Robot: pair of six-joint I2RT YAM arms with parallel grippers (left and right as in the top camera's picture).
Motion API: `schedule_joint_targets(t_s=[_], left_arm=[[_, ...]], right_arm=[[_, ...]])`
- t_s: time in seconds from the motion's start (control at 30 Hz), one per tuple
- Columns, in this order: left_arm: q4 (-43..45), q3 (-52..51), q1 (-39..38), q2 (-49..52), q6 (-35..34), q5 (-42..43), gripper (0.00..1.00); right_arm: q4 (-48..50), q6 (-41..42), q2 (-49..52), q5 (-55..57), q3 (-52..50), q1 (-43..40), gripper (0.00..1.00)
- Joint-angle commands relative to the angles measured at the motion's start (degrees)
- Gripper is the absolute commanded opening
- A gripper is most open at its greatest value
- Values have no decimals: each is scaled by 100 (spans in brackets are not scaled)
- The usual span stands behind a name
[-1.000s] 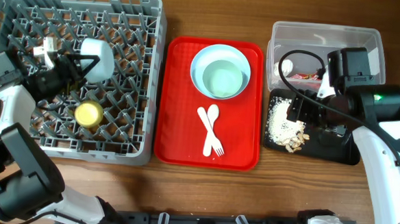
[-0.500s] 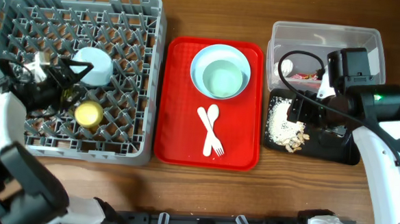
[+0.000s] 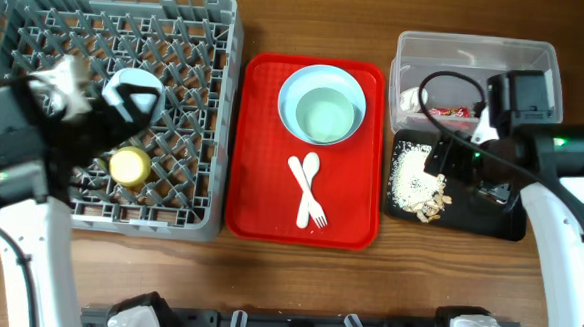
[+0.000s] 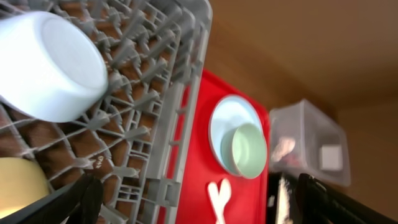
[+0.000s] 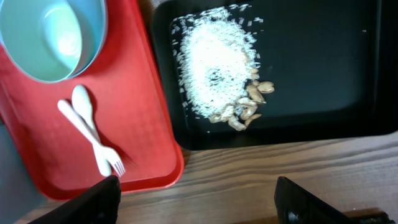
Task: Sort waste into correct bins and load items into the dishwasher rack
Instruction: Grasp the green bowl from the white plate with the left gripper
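The grey rack (image 3: 225,110) holds an upturned pale bowl (image 3: 134,87) and a yellow cup (image 3: 130,165). My left gripper (image 3: 130,103) hangs open and empty above that bowl (image 4: 53,65). On the red tray (image 3: 354,217) a green bowl (image 3: 327,115) sits in the plate (image 3: 294,84), with the spoon and fork (image 3: 309,189) in front. The clear tub (image 3: 478,53) holds the red wrapper (image 3: 450,112) and the white scrap (image 3: 413,98). Crumbs (image 3: 411,180) lie in the black tray (image 3: 489,219). My right gripper (image 3: 452,162) is open and empty above it.
The rack's right wall (image 4: 180,112) stands beside the red tray (image 4: 205,162). In the right wrist view the crumbs (image 5: 217,68) lie at the black tray's (image 5: 323,62) left end, and bare wood table (image 5: 261,168) runs along the front.
My left gripper has let the pale bowl settle in the rack and has risen above it, open. My right arm has shifted slightly to the right.
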Motion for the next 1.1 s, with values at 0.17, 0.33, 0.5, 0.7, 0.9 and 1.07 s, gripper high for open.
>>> schedule_joint_targets(t_s=[0.17, 0.33, 0.5, 0.7, 0.9, 1.07], left_arm=[[-164, 1290, -3150, 621, -501, -2505, 100], [-20, 2321, -4424, 2090, -205, -3368, 100], [868, 2472, -5084, 3427, 192, -3355, 100], [1491, 2470, -5486, 4577, 149, -3091, 100], [1631, 2465, -5589, 5228, 146, -3088, 92], [1582, 2465, -5589, 5418, 144, -3086, 67]], right_arm=[[-291, -79, -479, -131, 20, -1091, 100], [-376, -479, -507, -162, 17, -1298, 100], [-350, -616, -472, -166, 17, -1298, 100], [-345, -632, -470, -164, 17, -1298, 100], [-350, -730, -470, -168, 17, -1298, 100], [-352, -765, -470, -168, 17, -1298, 100]])
